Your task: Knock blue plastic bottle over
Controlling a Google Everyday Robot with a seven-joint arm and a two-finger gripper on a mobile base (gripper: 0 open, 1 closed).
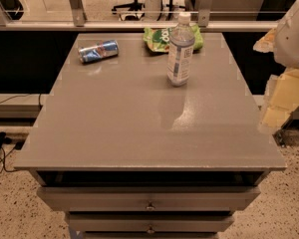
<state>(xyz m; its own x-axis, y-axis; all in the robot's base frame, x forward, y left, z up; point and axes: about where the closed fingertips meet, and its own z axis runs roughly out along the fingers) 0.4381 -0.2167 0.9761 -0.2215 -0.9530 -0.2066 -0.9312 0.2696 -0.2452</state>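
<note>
The blue plastic bottle point(180, 50) stands upright on the far middle of the grey table top point(139, 128). It is clear and bluish, with a white cap and a pale label. My gripper point(275, 114) hangs at the right edge of the view, beside the table's right edge. It is well to the right of the bottle, nearer the camera, and apart from it. The white arm point(296, 31) rises above it at the top right.
A blue-and-silver drink can point(98, 51) lies on its side at the far left of the table. A green snack bag point(165, 38) lies behind the bottle at the far edge. Drawers point(149, 199) sit under the table front. A rail runs behind the table.
</note>
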